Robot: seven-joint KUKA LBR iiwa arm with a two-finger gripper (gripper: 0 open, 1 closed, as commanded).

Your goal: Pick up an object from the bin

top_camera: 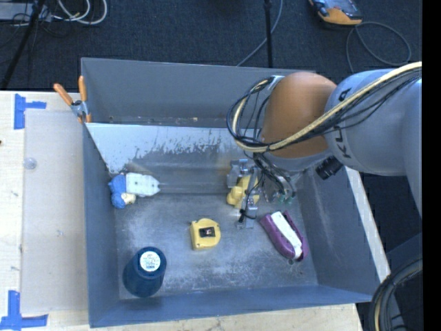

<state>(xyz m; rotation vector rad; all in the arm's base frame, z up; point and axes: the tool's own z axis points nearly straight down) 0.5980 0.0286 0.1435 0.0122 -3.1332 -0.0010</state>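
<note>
Five small things lie spread across the floor of a grey metal bin point(165, 95), seen from above. The robot arm point(386, 129) reaches in from the right, with a rounded orange cover point(296, 116) and loops of black and yellow cable point(242, 116) at its wrist. Below the cover, the end effector point(248, 200) points down to the bin floor, a little right of the middle and towards the far wall.

A small yellow piece point(236, 193), lumpy in shape, sits right against the left side of the end effector. It is the nearest thing to it. Whether the end effector is wide or narrow cannot be told, and it is also unclear whether the yellow piece is gripped or only lying beside it.

Just to the near right of the end effector lies a purple and white oblong thing point(282, 234), set at a slant and close to the bin's right wall. To the near left, apart from the end effector, a yellow tape measure point(204, 234) lies flat in the middle of the floor.

A dark blue cylinder point(145, 271) with a round white label on top stands upright in the near left corner. Further back on the left, a blue and white thing point(132, 187) of soft, uneven shape lies well apart from the arm.
</note>
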